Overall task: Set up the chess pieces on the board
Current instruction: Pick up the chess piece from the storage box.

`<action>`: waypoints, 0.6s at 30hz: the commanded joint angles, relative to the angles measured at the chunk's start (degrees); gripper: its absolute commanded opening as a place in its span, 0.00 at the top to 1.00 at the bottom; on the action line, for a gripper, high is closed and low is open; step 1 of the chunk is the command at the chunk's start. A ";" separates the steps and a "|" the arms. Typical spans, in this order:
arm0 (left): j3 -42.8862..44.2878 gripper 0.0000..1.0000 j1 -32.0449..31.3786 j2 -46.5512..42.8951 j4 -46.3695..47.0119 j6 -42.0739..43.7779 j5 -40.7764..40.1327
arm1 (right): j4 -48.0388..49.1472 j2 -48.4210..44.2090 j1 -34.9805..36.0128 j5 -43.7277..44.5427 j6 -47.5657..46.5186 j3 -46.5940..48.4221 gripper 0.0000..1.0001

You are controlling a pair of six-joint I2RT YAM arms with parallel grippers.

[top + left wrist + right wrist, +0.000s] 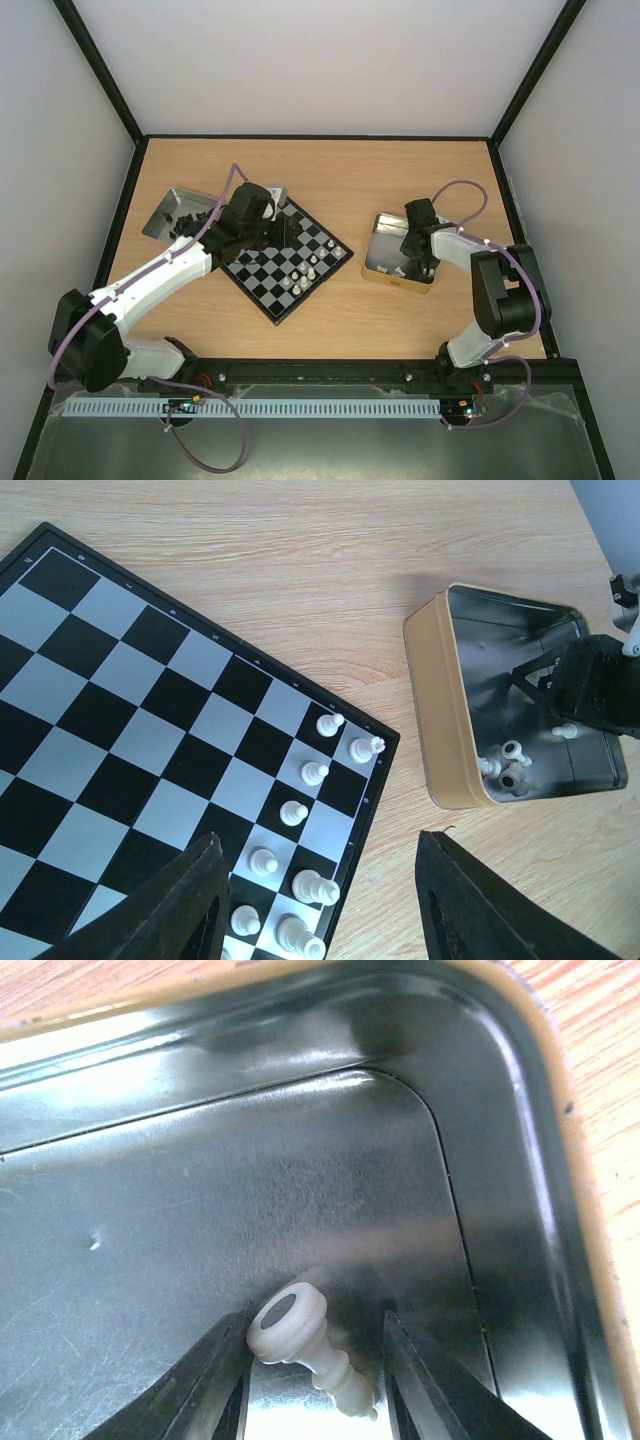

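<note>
The black and grey board lies turned like a diamond at the table's middle. Several white chess pieces stand along its right edge, also in the left wrist view. My left gripper hovers over the board's upper part, open and empty, its fingers wide apart. My right gripper is down in the gold-rimmed tin. In the right wrist view it is open around a white piece lying on its side. The left finger touches the piece's base; the right finger stands apart.
A second metal tray holding dark pieces sits left of the board, behind my left arm. The gold-rimmed tin holds a few more white pieces in its near corner. A black frame borders the table.
</note>
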 commanded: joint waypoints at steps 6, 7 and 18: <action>-0.02 0.47 0.39 -0.44 0.70 -0.04 0.60 | 3.42 2.74 0.30 3.22 -3.32 1.36 0.63; 0.06 0.47 0.39 -0.47 0.68 -0.06 0.60 | 3.63 2.88 0.31 3.22 -3.93 1.60 0.64; 0.40 0.47 0.34 -0.08 1.02 -0.54 1.29 | 2.98 4.47 0.26 4.93 -8.87 4.99 0.59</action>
